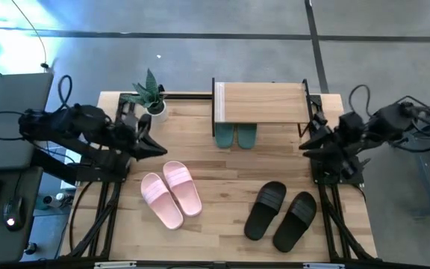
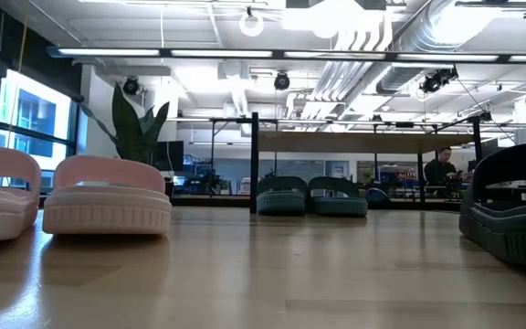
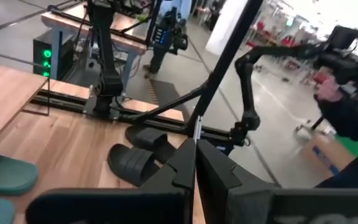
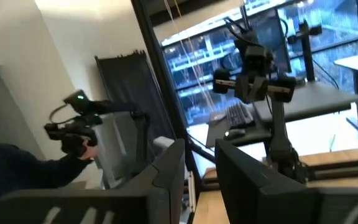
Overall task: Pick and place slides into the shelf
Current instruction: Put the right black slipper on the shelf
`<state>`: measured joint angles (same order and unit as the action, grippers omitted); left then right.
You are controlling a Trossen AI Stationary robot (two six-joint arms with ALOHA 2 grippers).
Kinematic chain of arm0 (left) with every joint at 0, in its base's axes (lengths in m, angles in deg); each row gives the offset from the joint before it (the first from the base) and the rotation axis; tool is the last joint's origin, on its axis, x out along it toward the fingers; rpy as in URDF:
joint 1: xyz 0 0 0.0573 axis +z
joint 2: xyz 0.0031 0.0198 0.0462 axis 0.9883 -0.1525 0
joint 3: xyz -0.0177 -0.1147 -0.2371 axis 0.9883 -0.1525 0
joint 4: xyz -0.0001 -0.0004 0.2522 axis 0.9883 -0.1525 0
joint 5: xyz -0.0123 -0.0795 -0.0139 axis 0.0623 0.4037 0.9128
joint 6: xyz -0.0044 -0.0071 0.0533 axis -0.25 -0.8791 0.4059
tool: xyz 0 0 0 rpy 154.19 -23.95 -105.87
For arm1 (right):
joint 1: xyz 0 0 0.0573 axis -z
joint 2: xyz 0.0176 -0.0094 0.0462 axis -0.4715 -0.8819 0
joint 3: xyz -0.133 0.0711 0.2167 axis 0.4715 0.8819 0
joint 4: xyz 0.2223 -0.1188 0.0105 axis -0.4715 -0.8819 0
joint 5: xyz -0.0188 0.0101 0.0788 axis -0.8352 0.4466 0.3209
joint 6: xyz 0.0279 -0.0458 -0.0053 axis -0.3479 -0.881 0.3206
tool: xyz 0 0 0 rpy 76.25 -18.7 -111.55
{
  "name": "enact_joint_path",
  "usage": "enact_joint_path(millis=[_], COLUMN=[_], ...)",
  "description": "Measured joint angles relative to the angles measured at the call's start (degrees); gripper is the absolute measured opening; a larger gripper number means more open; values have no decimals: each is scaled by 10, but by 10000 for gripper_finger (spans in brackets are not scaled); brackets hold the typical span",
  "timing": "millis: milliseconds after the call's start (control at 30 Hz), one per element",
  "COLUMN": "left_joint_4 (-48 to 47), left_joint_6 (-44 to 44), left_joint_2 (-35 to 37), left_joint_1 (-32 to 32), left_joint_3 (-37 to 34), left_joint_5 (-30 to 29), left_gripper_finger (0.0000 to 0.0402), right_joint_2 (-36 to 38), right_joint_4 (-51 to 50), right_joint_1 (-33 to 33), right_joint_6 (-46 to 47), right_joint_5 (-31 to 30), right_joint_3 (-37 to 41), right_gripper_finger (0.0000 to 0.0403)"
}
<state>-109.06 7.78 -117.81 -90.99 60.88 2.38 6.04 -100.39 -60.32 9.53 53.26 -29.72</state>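
The pink slides (image 1: 172,193) lie side by side on the tabletop, soles down, at the near left; they also show in the low view (image 2: 108,196). The black slides (image 1: 281,211) lie soles down at the near right, also in the left wrist view (image 3: 138,155). The shelf (image 1: 260,103) stands at the far middle on its thin black frame. My left gripper (image 1: 154,143) hovers shut and empty at the left, above the table. My right gripper (image 1: 304,142) hovers at the right with a narrow gap between its fingers, empty.
A teal-green pair of slides (image 1: 235,136) sits under the shelf, heels poking out toward the near side. A potted plant (image 1: 149,93) stands at the far left corner. A person's arm (image 4: 17,174) shows beyond the table in the right wrist view.
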Motion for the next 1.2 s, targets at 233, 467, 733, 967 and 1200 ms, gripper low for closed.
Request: enact_joint_path(millis=[233,467,733,967,1200], left_joint_4=[-10,-6,-69,-87,-169], left_joint_6=[-5,-20,-19,-22,16], left_joint_2=[-58,-137,-210,-253,-271], left_joint_1=[-62,-106,-112,-113,-112], left_joint_3=[25,99,145,145,145], left_joint_5=[-85,-119,-66,-15,1], left_gripper_finger=[3,3,3,3,3], right_joint_2=[-49,-101,-170,-246,-341], right_joint_4=[-73,-187,-376,-484,-616], right_joint_1=[-22,-84,-137,-157,-149], right_joint_6=[54,70,121,240,357], right_joint_5=[12,12,-35,-65,-65], right_joint_3=[-53,-169,-276,-300,-373], right_gripper_finger=[83,83,83,83,83])
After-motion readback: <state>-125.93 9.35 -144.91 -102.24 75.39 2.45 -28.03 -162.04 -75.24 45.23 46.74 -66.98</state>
